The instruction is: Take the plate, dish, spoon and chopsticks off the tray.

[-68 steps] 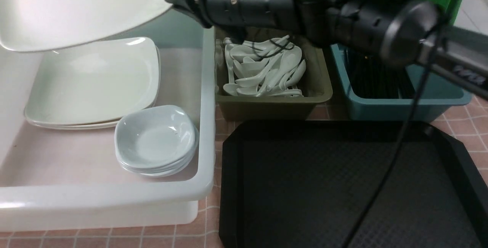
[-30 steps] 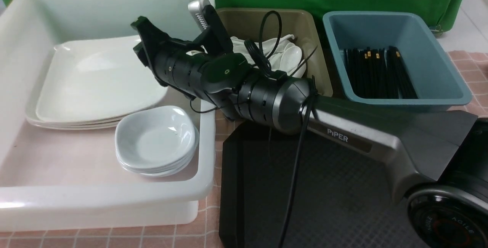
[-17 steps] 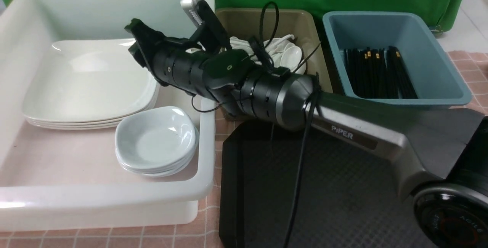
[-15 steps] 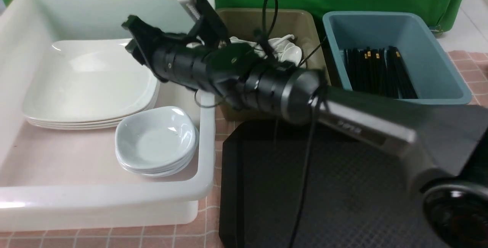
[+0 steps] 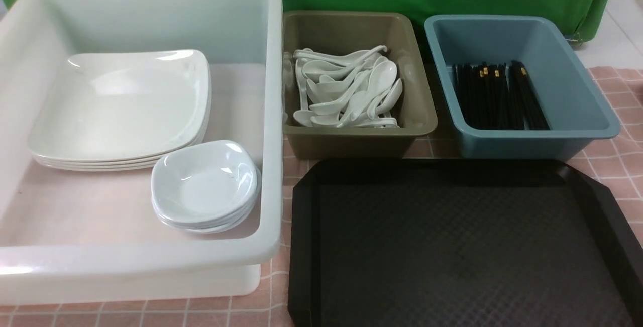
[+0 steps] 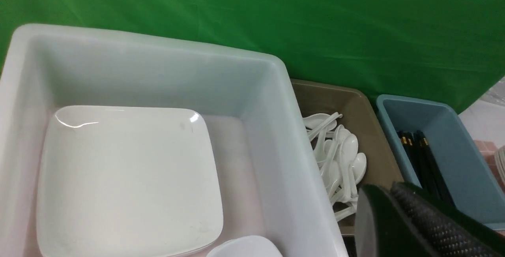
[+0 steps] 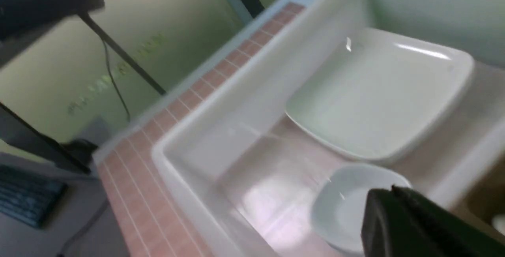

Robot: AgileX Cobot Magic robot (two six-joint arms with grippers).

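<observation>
The black tray (image 5: 301,216) lies at the front right with nothing on it. The large white plate (image 5: 120,106) tops a stack inside the white tub (image 5: 274,116); it also shows in the left wrist view (image 6: 126,178) and the right wrist view (image 7: 378,95). Small pale dishes (image 5: 206,181) are stacked beside it. White spoons (image 5: 346,91) fill the olive tub (image 5: 351,141). Black chopsticks (image 5: 497,96) lie in the blue tub (image 5: 527,143). Neither arm shows in the front view. My left gripper (image 6: 390,190) and right gripper (image 7: 388,192) each have their fingers together and hold nothing.
The three tubs stand in a row behind and left of the tray on a pink tiled cloth. A green backdrop hangs behind them. In the blurred right wrist view the small dish stack (image 7: 347,205) sits just beyond the fingertips.
The right arm carried a white plate over the white tub, left it on the plate stack, then drew back out of the front view.
</observation>
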